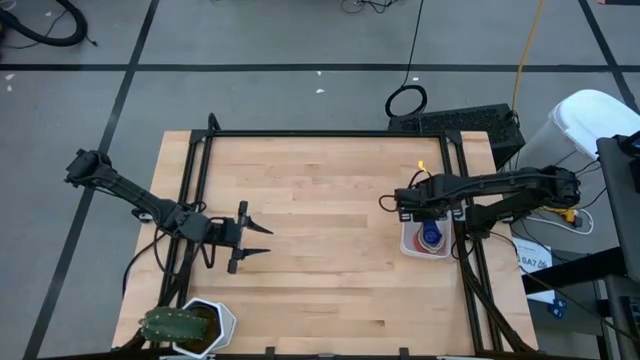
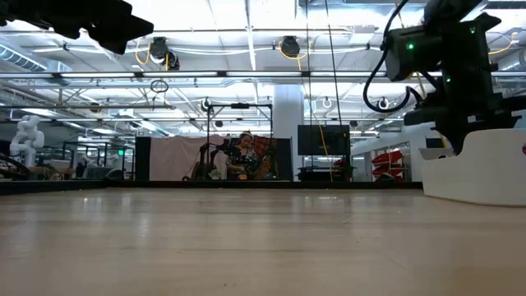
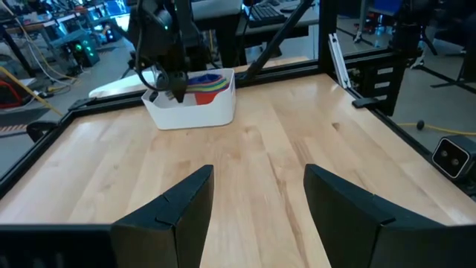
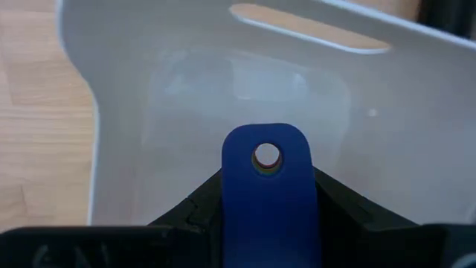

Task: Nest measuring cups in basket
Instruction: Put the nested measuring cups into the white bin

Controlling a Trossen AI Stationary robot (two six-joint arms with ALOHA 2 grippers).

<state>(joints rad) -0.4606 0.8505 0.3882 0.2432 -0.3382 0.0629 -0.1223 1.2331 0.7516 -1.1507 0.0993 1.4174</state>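
Closest in, through the right wrist view, the right hand [image 4: 269, 195] is clenched on the flat handle of a blue measuring cup [image 4: 268, 197], its dark fingers [image 4: 190, 211] pressing in from both sides, and the handle's hanging hole sits just over the pale inner wall of the basket [image 4: 186, 89]. From above, that same hand [image 1: 428, 212] hangs over the basket [image 1: 410, 245] at the right side of the wooden worktop [image 1: 320, 250], and the blue cup [image 1: 431, 236] shows inside the white tray with a rim of red around it. The left wrist view looks across at the basket [image 3: 195, 112] from afar: stacked cups [image 3: 207, 82] peek above its rim in red, green and purple-blue layers, nested together, with the right arm reaching down into them.

Over on the left, the left hand [image 1: 252, 239] waits above bare wood, empty, fingers [image 3: 175, 216] about half open. A white hexagonal pot with a green plant [image 1: 190, 325] sits at the near left corner.

Far beyond the worktop in the low view, a person [image 2: 242, 160] is seated in the room.
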